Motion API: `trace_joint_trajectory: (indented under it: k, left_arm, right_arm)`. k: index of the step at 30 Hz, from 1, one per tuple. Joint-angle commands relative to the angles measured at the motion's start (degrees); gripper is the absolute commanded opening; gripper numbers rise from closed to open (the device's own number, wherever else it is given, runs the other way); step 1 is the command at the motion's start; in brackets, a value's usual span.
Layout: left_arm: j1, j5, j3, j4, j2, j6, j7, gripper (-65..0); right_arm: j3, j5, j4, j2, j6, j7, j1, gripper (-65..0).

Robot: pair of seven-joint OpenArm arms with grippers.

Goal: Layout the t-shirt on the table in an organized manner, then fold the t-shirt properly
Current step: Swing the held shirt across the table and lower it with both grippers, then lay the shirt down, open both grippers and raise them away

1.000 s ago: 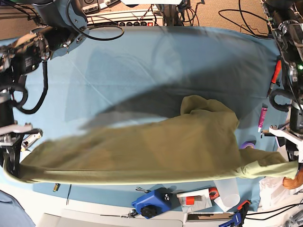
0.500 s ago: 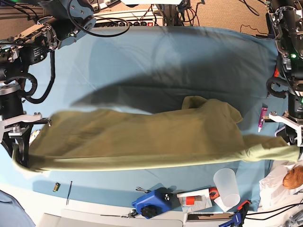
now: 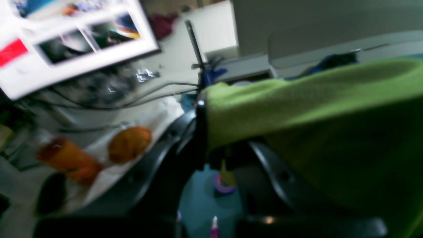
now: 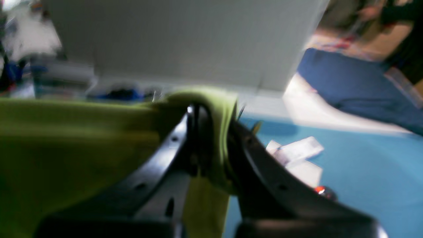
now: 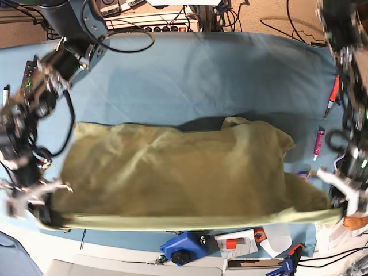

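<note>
Olive cotton fills my view: my right claw (image 4: 211, 165) is clenched on one corner of the t-shirt (image 5: 172, 172), my left claw (image 3: 214, 155) on the other. It stretches between them along the table (image 5: 190, 75) edge at six o'clock, its body spreading toward twelve.

No readable text anywhere (wrist views blurred); the white poster (image 3: 71, 43) shows only smeared picture panels and a red patch.
</note>
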State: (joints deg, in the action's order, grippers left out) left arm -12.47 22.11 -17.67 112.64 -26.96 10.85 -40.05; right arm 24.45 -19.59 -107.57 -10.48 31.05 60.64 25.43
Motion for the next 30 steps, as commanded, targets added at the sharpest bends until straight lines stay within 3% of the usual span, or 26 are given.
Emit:
trace_joint_trajectory:
  k: [1,6,9,12,22,30]
  left_arm:
    - [-2.6,0.2,1.5,-1.3,-0.8,-0.5,1.6,-65.0]
    - [-10.1,-4.5,12.3,-10.8,-0.2,-0.6,3.0,-65.0]
    - [-14.1,-6.7,16.9,-16.7,1.6,-2.5,3.2,-65.0]
    - [-17.3,-7.0,20.1,-22.2,3.7,-1.9,3.3,-65.0]
    - [-20.1,-7.6,21.0,-27.3,8.5,-1.8,5.7,-65.0]
    - [-23.1,-8.6,21.0,-38.0,13.1,1.1,10.6,-65.0]
  right_arm:
    - [-0.6,0.7,1.4,-0.9,-0.4,-2.3,2.3,-65.0]
    - [-2.4,4.2,12.7,-0.9,-0.5,-5.8,5.9,-65.0]
    - [-2.3,6.8,19.6,-1.0,-0.5,-7.0,8.0,-65.0]
    - [-2.4,7.3,25.9,-2.1,-0.5,-8.4,9.0,-65.0]
    - [-2.4,9.7,30.1,-4.9,-0.5,-10.1,8.9,-65.0]
    - [-2.4,12.1,30.6,-4.9,-0.5,-11.2,8.9,-65.0]
